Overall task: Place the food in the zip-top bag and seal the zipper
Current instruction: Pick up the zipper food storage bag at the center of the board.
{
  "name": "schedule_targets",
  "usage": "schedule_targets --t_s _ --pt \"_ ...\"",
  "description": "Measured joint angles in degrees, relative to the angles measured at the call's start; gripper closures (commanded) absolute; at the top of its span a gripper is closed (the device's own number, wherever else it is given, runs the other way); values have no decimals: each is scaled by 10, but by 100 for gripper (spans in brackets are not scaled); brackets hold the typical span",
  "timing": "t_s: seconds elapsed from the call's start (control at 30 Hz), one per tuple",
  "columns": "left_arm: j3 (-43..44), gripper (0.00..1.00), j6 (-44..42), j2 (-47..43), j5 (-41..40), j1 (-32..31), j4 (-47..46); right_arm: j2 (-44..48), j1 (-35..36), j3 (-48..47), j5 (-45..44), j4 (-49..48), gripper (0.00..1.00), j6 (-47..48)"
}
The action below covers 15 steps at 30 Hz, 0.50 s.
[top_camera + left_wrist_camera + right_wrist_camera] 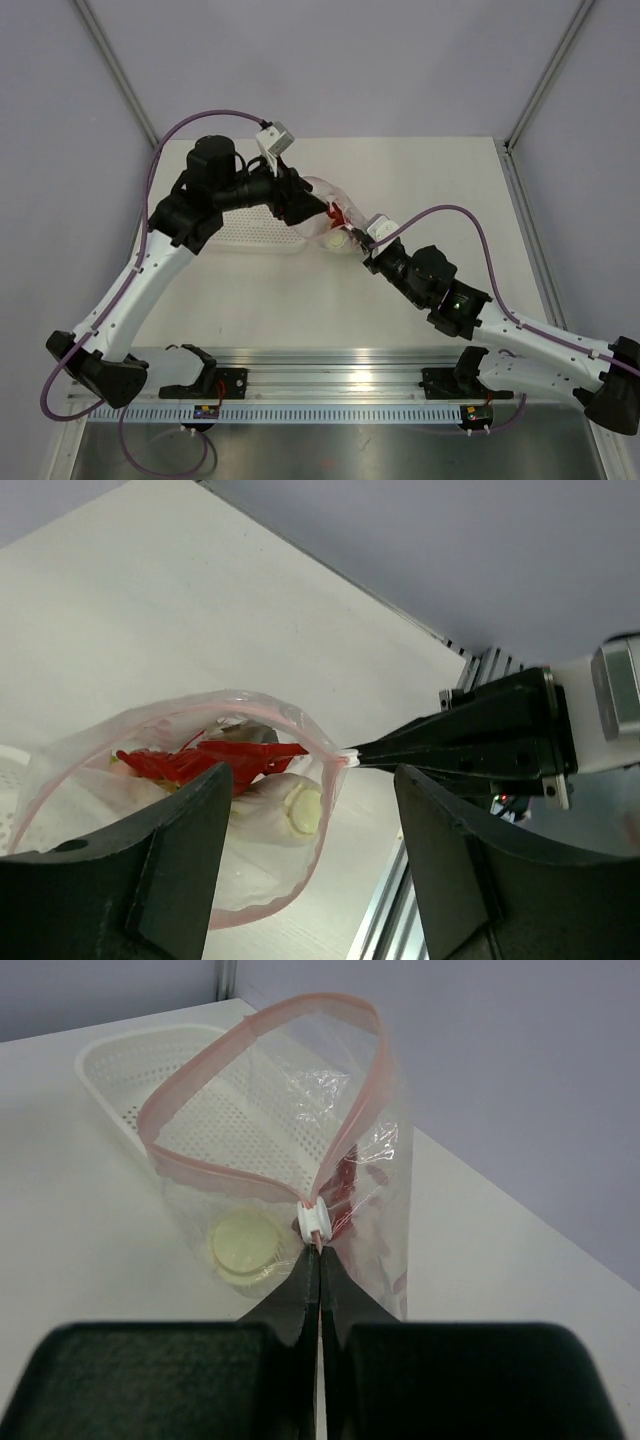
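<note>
Step in hand, by my reading: sealing. Loading looks done.

- Zip-top bag stands at centre of the overhead view, just right of the white perforated basket. Its mouth gapes in a wide loop.
- Food is inside the bag. The red lobster lies across the middle, with a pale round piece low against the near wall. Other pieces are too blurred through the plastic to name.
- Zipper, a pink strip, runs round the mouth, and none of it that shows is closed.
- Right gripper: fingers pressed together, pinching the near end of the pink strip just behind the white slider, centre of the right wrist view.
- Left gripper: fingers spread wide at the bottom of its frame, and the bag's lower part sits between them. The lower left finger covers the bag's edge, so I cannot tell whether it touches the plastic.

Next move, as I judge it:
- The slider has to travel the full track to the far end, kept in line with the strip.
- The bag is floppy. Unless the left gripper anchors the far end, it will likely drag along with the slider.
- The two lips need drawing together ahead of the slider.
</note>
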<state>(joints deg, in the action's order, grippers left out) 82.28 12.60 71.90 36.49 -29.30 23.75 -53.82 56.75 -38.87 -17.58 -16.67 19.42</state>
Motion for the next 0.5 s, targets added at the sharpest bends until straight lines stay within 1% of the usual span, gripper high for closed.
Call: schedule_targets --t_s 0.1,0.23,0.4,0.5 --pt "16 32 -102 -4 2 -30 67 10 -2 -19 15 36 100 0" --pt "17 32 -188 4 -14 -85 144 22 -3 -47 35 73 100 0" --pt "21 33 -247 39 -68 -141 204 23 -8 -70 47 93 100 1" --pt "21 37 -262 59 -95 -151 218 23 -10 -71 53 103 100 0"
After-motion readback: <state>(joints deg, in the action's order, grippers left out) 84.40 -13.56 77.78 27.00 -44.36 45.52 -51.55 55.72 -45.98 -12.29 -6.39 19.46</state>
